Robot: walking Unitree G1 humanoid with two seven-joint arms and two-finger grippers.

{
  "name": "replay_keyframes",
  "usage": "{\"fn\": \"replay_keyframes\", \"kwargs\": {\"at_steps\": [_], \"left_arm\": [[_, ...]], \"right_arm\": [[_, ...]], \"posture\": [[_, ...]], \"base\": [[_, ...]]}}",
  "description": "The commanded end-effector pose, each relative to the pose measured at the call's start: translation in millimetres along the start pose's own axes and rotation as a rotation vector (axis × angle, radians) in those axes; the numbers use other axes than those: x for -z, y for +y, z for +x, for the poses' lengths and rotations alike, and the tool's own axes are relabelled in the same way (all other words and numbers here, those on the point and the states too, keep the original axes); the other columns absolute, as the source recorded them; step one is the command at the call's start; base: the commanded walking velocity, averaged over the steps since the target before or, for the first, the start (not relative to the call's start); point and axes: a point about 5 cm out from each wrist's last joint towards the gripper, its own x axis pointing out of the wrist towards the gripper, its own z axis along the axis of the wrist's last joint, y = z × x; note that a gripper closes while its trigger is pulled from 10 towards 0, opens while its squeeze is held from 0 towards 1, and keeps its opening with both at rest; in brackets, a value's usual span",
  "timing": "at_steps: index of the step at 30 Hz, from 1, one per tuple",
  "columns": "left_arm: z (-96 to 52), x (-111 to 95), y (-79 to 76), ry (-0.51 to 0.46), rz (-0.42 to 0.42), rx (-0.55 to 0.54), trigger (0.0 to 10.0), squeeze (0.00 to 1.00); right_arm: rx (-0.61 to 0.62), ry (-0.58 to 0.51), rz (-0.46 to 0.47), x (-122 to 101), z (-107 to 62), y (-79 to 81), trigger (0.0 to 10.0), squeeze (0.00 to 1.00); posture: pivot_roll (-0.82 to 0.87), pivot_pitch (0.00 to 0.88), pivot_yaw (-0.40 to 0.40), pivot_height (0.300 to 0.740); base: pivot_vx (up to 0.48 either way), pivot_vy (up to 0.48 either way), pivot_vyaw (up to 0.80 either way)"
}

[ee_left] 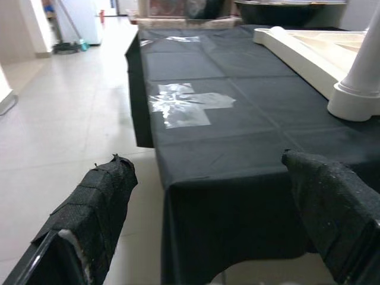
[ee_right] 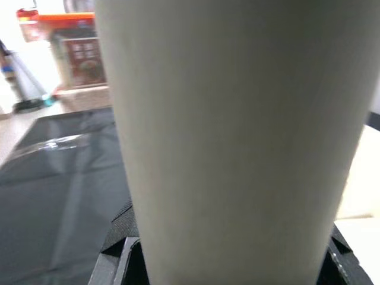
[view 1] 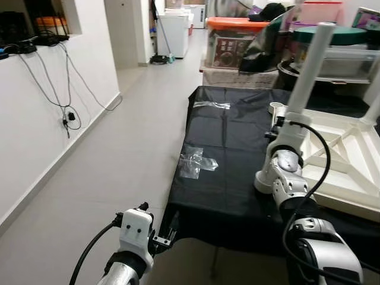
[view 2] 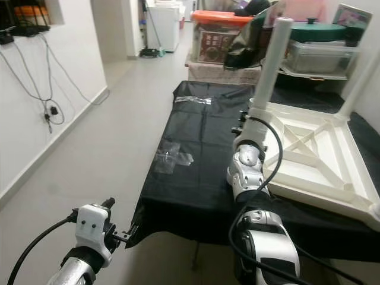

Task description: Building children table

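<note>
We see the children's table top [view 2: 309,160] lying upside down on the black-covered work table [view 2: 196,178], underside ribs facing up, at the robot's right. One white leg [view 2: 270,59] stands upright at the top's near left corner, and another leg [view 1: 373,107] rises at the far right edge of frame.

The right gripper [view 2: 248,116] sits partway up the near leg. In the right wrist view the leg [ee_right: 237,136] sits between the black fingers [ee_right: 116,255] with pads on both sides, so we judge them closed on it.

The left gripper [ee_left: 208,225] hangs low off the front edge of the cloth, fingers [ee_left: 89,208] spread wide apart, holding nothing.

Risks as we judge them:
- The leg may not be fully seated; we can't tell from here. Letting go early could let it tip or pop out.
- Pushing off-axis could jam it crooked in the socket.
- Nothing braces the top, so a sideways push could slide it along the cloth.
- The cloth looks loose, with taped patches [view 1: 196,161]. Snagging its edge with the left gripper could drag everything.
</note>
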Motion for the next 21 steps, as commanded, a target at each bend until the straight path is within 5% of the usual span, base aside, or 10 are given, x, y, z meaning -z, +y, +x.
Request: {"fn": "replay_keyframes", "kwargs": {"at_steps": [1,4,5,6,7,9,14,15,19,21], "left_arm": [[-0.1,3.7,0.9,0.024,0.002,0.001,10.0,0.0],[0.0,3.6,1.0,0.023,0.002,0.001,10.0,0.0],[0.0,3.5,1.1,0.023,0.002,0.002,10.0,0.0],[0.0,3.5,1.1,0.023,0.002,0.002,10.0,0.0],[0.1,3.4,1.2,0.023,0.002,0.002,10.0,0.0],[0.2,3.5,1.3,0.023,0.003,0.001,10.0,0.0],[0.4,3.3,1.2,0.022,0.003,0.0,10.0,0.0],[0.4,3.8,0.6,0.023,0.004,0.0,10.0,0.0],[0.3,4.0,0.3,0.022,0.004,0.0,10.0,0.0],[0.5,3.8,0.1,0.021,0.004,0.0,10.0,0.0]], "right_arm": [[0.15,0.108,0.023,25.2,-2.5,-23.7,0.0,0.0],[0.155,0.106,0.013,24.8,-2.6,-23.8,0.0,0.0],[0.117,0.106,0.019,23.9,-3.7,-16.5,10.0,0.0],[0.117,0.106,0.019,23.9,-3.7,-16.5,10.0,0.0],[0.059,0.094,0.034,21.8,-5.8,-6.0,10.0,0.99],[0.006,0.072,0.043,19.1,-8.1,4.2,10.0,1.0],[-0.077,0.068,0.071,17.2,-12.5,20.4,10.0,1.0],[-0.265,0.042,0.137,11.6,-16.7,40.5,10.0,0.0],[-0.506,0.011,0.206,3.5,-22.0,59.4,10.0,0.0],[-0.846,0.024,0.253,-3.7,-28.5,73.8,10.0,0.0]], "posture": [[0.07,0.0,-0.001,0.74],[0.07,0.0,-0.001,0.74],[0.07,0.0,-0.001,0.74],[0.07,0.0,-0.001,0.74],[0.06,0.0,-0.005,0.74],[0.06,0.0,-0.005,0.74],[0.07,0.0,-0.006,0.74],[0.07,0.0,-0.011,0.74],[0.07,0.0,-0.011,0.74],[0.07,0.0,-0.009,0.74]], "base": [[0.0,0.0,0.0],[0.0,0.0,0.0],[0.0,0.0,0.0],[0.0,0.0,0.0],[0.0,0.0,0.0],[0.0,0.0,0.0],[0.0,0.0,0.0],[0.0,0.0,0.0],[0.0,0.0,0.0],[0.0,0.0,0.0]]}}
